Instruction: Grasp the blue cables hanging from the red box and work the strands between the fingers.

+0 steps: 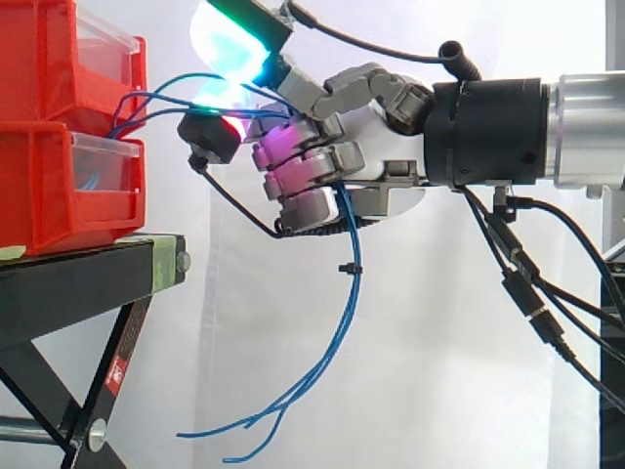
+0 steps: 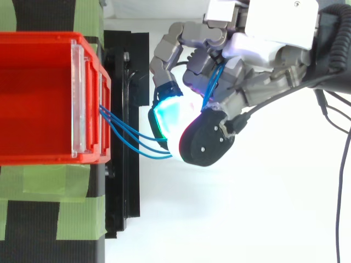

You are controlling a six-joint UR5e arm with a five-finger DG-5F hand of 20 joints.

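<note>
**Working the strands without tugging the box**

The hand (image 1: 376,137) is gripping the blue cables (image 1: 354,278), which are running from the front of the red box (image 2: 38,41) through its curled fingers and dangling below. Rolling the fingers gently while keeping slack toward the box looks wisest, since pulling back risks dragging the strands out.

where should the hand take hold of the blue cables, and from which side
Take the blue cables by the short span just outside the red bin, before they droop: there the strands run nearly level and close together, so the hand can curl across all of them. Come in level from the side away from the bin. It grips them there now, loose ends hanging below.
</note>
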